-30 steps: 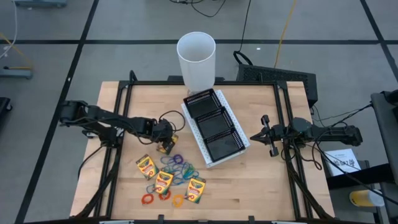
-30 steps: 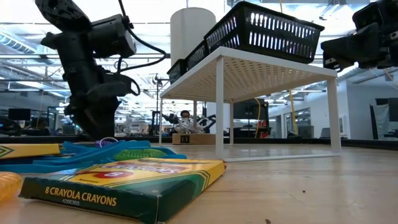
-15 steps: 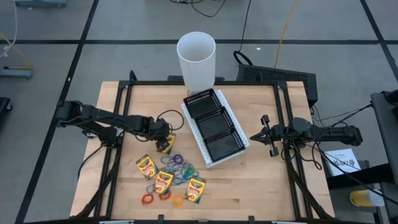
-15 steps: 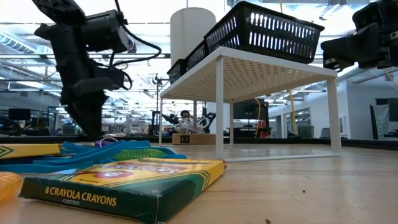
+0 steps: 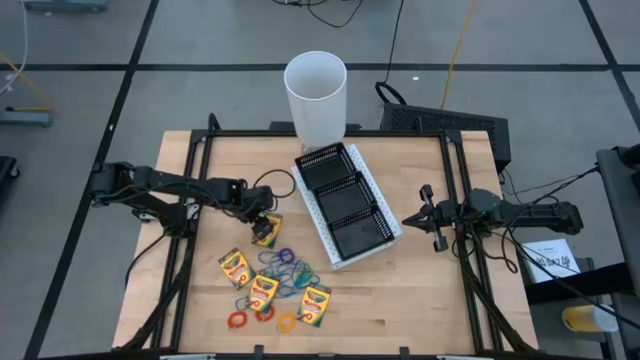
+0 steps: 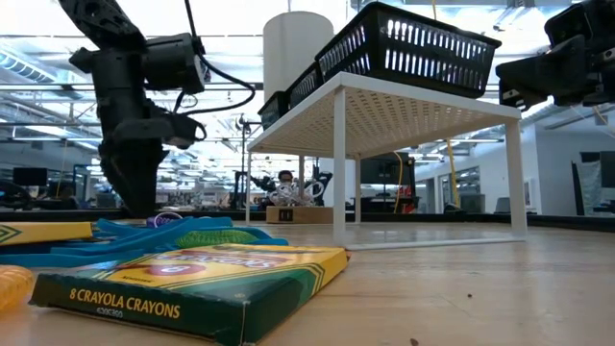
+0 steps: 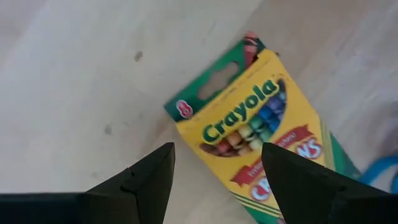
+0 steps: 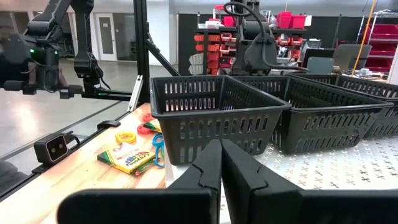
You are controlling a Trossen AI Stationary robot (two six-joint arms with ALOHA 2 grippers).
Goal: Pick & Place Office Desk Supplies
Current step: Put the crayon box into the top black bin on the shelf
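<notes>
**Crayon box under the left end effector: light, stiff, take it by the long edges**

Your left end effector [image 5: 262, 228] hovers with fingers spread over the crayon box [image 7: 264, 140] lying flat on the worktop [image 5: 400, 290], just beside the white riser carrying the black mesh tray [image 5: 345, 200]. Judge the box as light, rigid cardboard with a slick printed face; pinch it across the narrow width, gently, or it may dent or skid. Your right end effector [image 5: 427, 215] waits pressed together beyond the tray.

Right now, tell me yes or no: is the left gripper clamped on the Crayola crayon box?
No. The left gripper hangs open above the Crayola crayon box, which lies flat on the table, fingers apart.
</notes>
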